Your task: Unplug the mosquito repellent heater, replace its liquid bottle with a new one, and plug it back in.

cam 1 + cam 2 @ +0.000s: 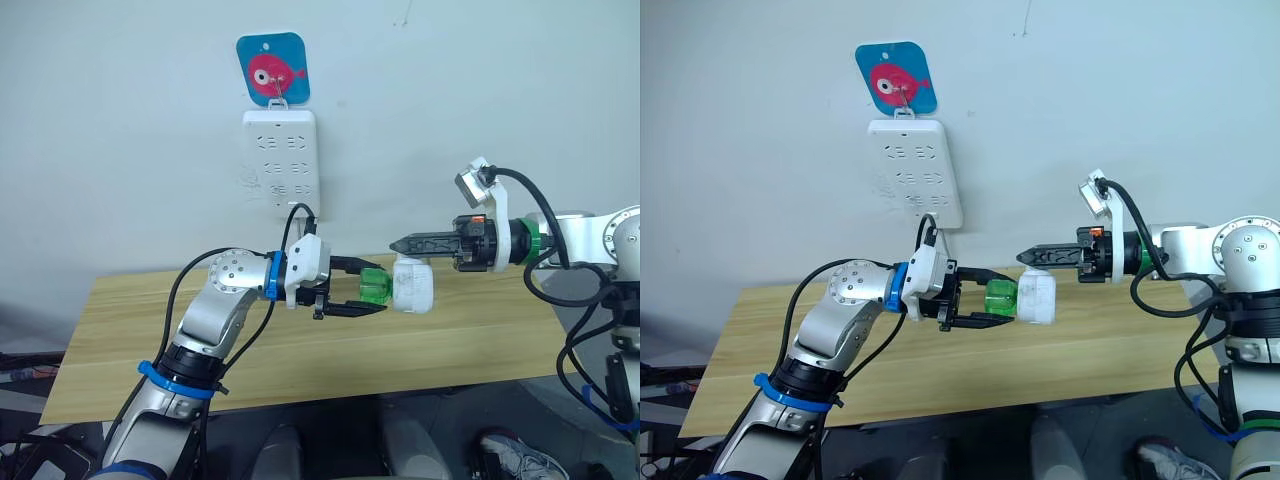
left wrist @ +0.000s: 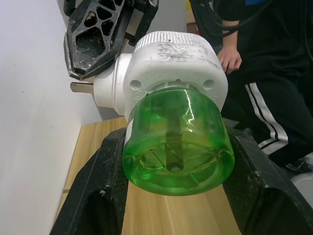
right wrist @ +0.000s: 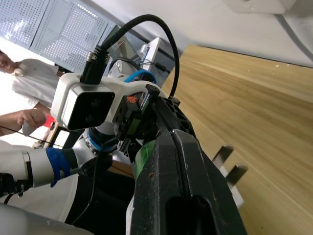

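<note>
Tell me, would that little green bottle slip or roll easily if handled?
Probably. The green bottle looks smooth, glossy and round, so the left gripper might slip on it, and set down sideways it would likely roll. It seems light and rigid.

Silver-grey jointed arms here, both trailing looped black cables. The left arm [image 1: 215,320] wears blue rings at elbow and wrist, with a white camera housing behind its black two-fingered left end effector [image 1: 355,290]. The right arm [image 1: 590,240] shows a green wrist ring, orange marking, white camera bracket, and black right end effector [image 1: 400,244].
</note>
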